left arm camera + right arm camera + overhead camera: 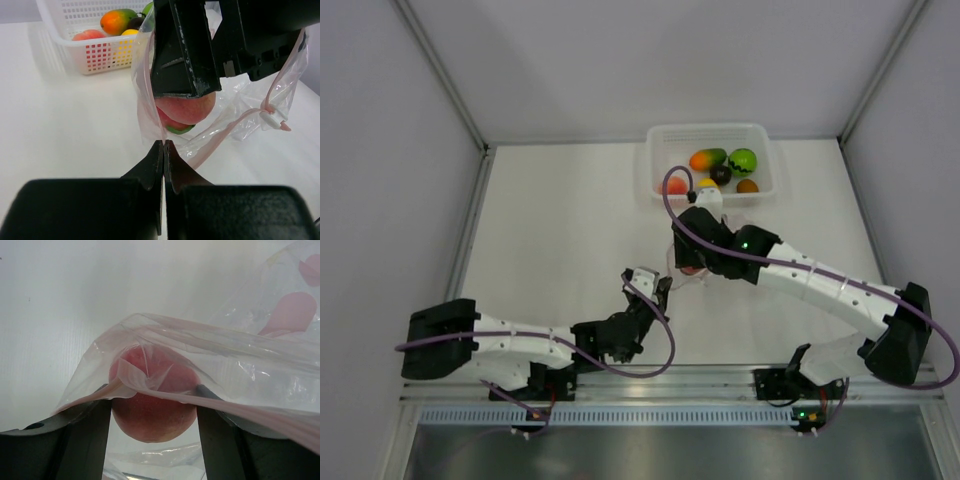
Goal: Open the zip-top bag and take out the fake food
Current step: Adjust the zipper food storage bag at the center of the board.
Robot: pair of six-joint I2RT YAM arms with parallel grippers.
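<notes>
On the white table point(550, 250) I see a white basket point(760, 135) at the far edge holding several fruits point(708, 159), and nearer the arms the zip-top bag point(240, 105) sits between both grippers. My left gripper point(164, 146) has its jaws pressed together on the bag's film. My right gripper point(152, 402) clamps a pink-red fruit point(150, 420) with film draped over it.

Lab test cell: white walls point(670, 60), aluminium framing point(438, 70).
</notes>
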